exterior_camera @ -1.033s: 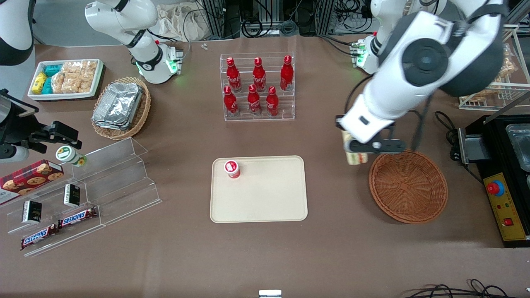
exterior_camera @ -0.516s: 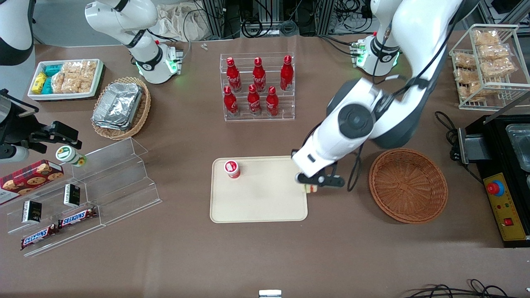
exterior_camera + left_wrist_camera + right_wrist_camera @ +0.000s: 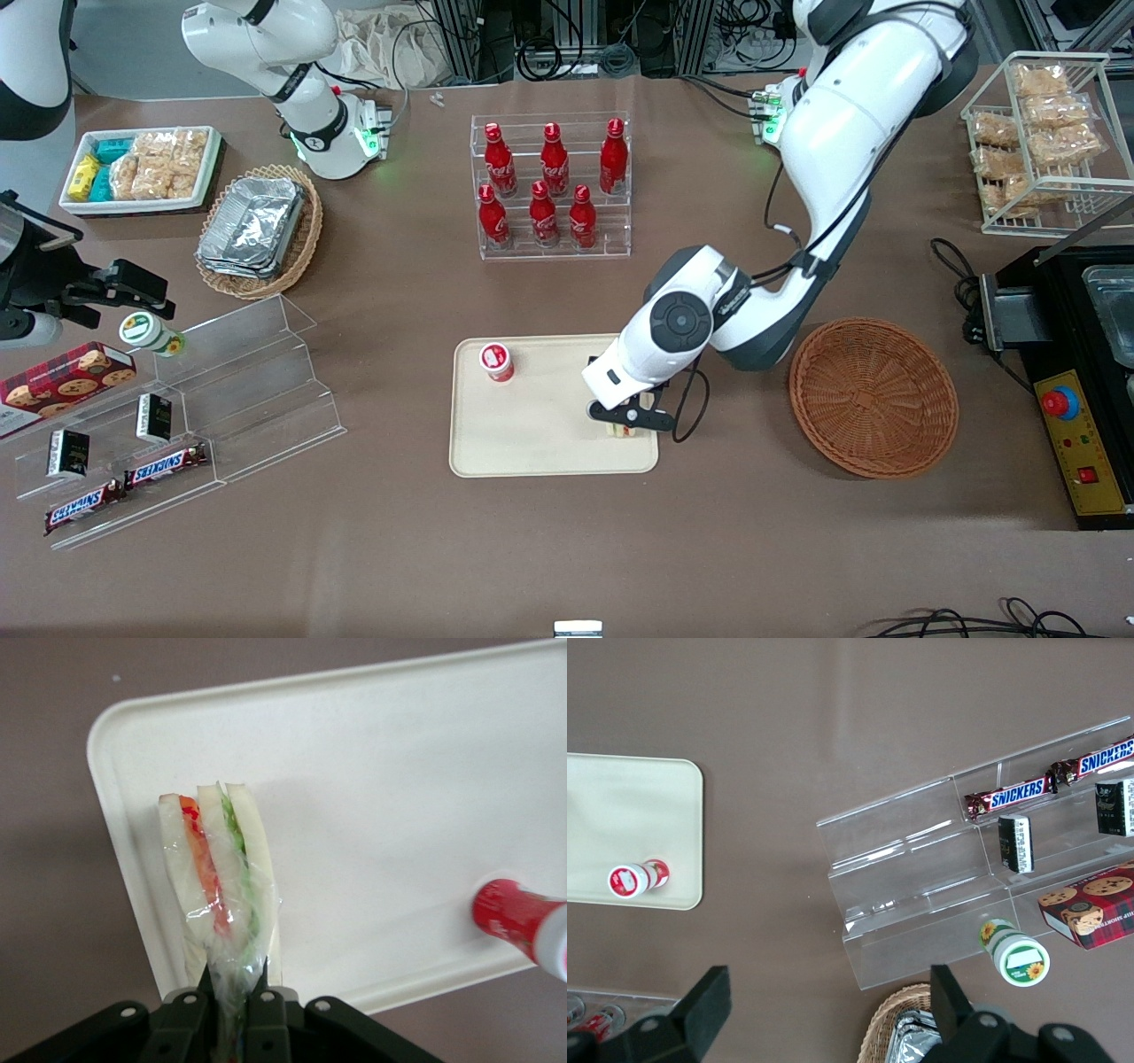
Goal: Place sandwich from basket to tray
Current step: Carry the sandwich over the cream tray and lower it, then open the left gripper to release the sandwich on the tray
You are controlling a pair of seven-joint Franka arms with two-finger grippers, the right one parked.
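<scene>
My left gripper (image 3: 627, 424) hangs low over the cream tray (image 3: 532, 443), near the tray corner closest to the basket, and is shut on the sandwich (image 3: 624, 431). The wrist view shows the wrapped wedge (image 3: 217, 877) with white bread and red and green filling, pinched by its clear wrap between my gripper (image 3: 232, 992) jaws, its tip reaching down to the tray (image 3: 372, 797). The reddish-brown wicker basket (image 3: 873, 399) stands beside the tray, toward the working arm's end, with nothing in it.
A small red bottle (image 3: 497, 361) with a white cap stands on the tray. A clear rack of red bottles (image 3: 551, 186) is farther from the front camera. A tan basket of foil containers (image 3: 257, 232) and a clear stepped shelf (image 3: 204, 416) lie toward the parked arm's end.
My gripper has carried the sandwich from above the basket's rim across to the tray, dropping lower over the tray's corner. The basket stays where it was.
</scene>
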